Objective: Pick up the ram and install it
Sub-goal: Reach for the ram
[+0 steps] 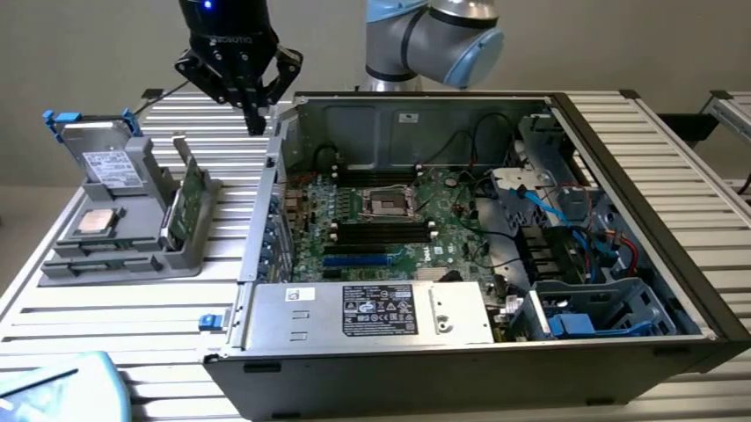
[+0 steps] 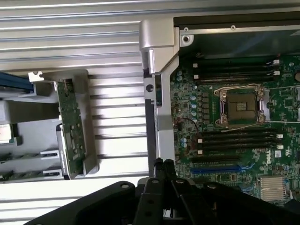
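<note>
Two rams stand on edge in the single grey holder point(image 1: 118, 264) at the left of the exterior frame, beside one silver processor chip point(image 1: 94, 224) and one boxy drive point(image 1: 112, 163). One open computer case point(image 1: 388, 127) takes the centre and right. Its motherboard point(image 1: 441, 224) carries one processor socket point(image 1: 388, 204) with a bank of black slots point(image 1: 375, 233) on either side. One gripper point(image 1: 256, 123) hangs in the upper left, fingers pointing straight down and pressed together on nothing. It is above the slatted table point(image 1: 129, 308), between holder and case wall, apart from the rams. The arm's grey-and-blue joint point(image 1: 434, 35) sits at top centre.
</note>
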